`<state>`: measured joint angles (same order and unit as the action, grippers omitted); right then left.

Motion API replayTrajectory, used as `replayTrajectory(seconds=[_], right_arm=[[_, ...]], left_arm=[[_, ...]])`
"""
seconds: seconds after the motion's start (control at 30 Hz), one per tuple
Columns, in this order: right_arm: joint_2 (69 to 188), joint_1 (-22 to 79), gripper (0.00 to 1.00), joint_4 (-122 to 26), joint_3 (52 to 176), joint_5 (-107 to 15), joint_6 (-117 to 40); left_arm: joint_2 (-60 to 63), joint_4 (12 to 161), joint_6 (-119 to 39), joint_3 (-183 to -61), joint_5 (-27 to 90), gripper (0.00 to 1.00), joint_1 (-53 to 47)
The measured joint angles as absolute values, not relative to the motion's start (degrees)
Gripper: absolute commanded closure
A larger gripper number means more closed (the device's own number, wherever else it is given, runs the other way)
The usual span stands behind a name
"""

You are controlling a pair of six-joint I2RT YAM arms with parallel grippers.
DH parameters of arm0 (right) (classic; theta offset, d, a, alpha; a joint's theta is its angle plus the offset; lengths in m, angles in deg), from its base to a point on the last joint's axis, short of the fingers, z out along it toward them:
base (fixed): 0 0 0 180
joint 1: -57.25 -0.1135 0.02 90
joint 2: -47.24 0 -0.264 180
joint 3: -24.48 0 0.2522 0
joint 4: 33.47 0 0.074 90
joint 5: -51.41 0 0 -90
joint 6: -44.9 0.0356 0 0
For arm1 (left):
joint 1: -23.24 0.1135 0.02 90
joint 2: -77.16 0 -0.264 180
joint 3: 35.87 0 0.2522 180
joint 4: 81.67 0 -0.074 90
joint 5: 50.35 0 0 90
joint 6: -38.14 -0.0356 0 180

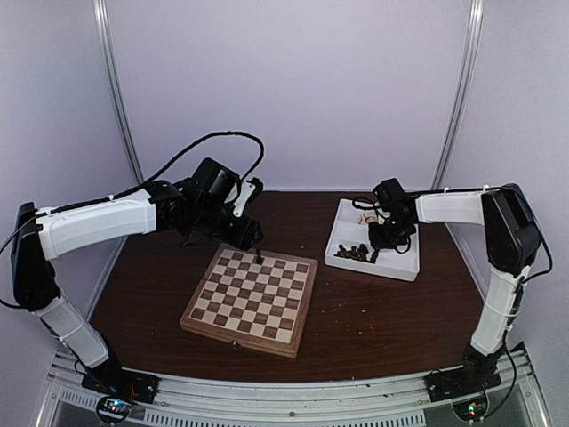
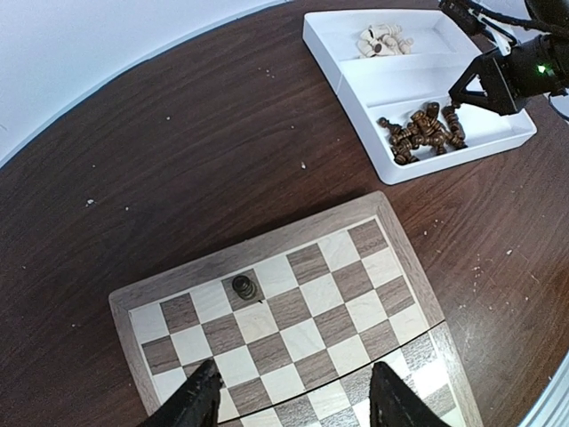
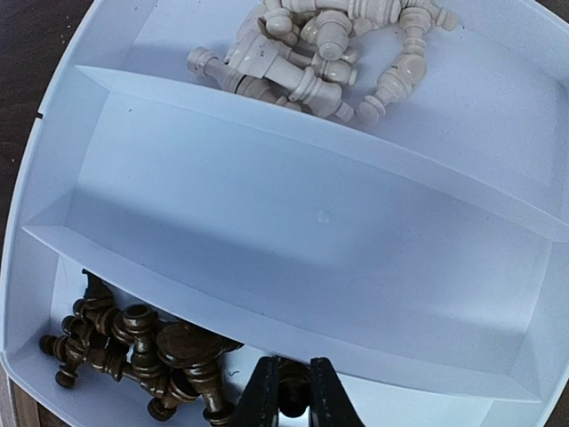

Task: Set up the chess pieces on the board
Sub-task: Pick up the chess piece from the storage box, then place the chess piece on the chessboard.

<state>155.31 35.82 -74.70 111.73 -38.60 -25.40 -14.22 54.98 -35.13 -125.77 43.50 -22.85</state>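
Note:
The board (image 1: 251, 298) lies mid-table with one dark chess piece (image 1: 259, 256) upright on its far row; the left wrist view shows that piece (image 2: 244, 287) on a dark square of the board (image 2: 293, 329). My left gripper (image 2: 289, 400) is open and empty above the board, back from the piece. Dark pieces (image 3: 133, 351) lie heaped in the near compartment of the white tray (image 3: 267, 205), pale pieces (image 3: 311, 44) in the far one. My right gripper (image 3: 293, 400) is shut on a dark piece (image 3: 293, 396) in the near compartment.
The white tray (image 1: 378, 262) sits right of the board on the dark brown table (image 1: 373, 320); its middle compartment holds nothing. The right gripper (image 1: 384, 236) hangs over the tray. White booth walls stand behind and at both sides.

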Motion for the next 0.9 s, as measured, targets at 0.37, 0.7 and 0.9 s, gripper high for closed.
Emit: replayTrajectory(seconds=[0.37, 0.7, 0.9], right_arm=[[143.02, 34.99, 0.92, -76.97, 111.75, -40.9, -29.4], [139.37, 25.61, 0.92, -76.12, 112.24, -50.38, -34.53], [141.08, 16.93, 0.92, -75.92, 116.61, -52.96, -36.78]], left_arm=[[-13.08, 55.05, -35.22, -124.46, 43.94, 0.43, -22.85], [-12.62, 55.2, -35.2, -123.81, 44.31, 0.43, -22.85], [-11.68, 55.24, -35.09, -122.82, 45.3, 0.44, -22.85]])
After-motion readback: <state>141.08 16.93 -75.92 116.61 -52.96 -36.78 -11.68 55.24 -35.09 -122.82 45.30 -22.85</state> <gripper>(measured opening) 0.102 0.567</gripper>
